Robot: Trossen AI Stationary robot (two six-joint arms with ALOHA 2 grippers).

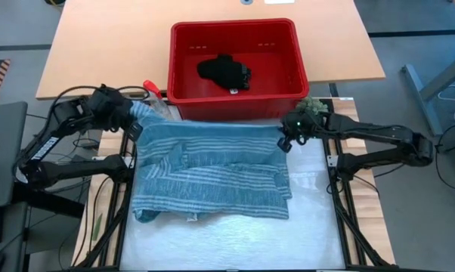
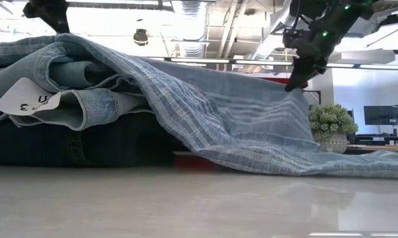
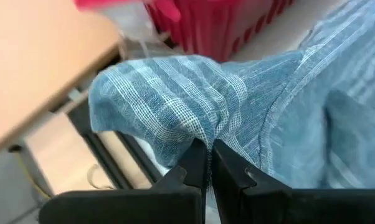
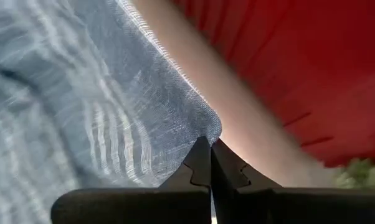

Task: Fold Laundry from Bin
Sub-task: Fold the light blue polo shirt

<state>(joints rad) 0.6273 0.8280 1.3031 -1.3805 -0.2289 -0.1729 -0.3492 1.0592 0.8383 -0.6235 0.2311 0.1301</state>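
While the striped shirt (image 1: 208, 170) lies spread across the desk (image 1: 235, 238) just in front of the red bin (image 1: 239, 60), each hand pinches one of its far corners. Left hand (image 3: 209, 152), clenched on the bunched left corner; right hand (image 4: 210, 149), clenched on the thin right corner. Low view: shirt draped over its own folds (image 2: 67, 99). A small black piece (image 1: 224, 70) remains in the bin. Fabric appears light, limp and non-slippery; it will likely sag between grips, so hold at corners or seams and keep the edge taut.
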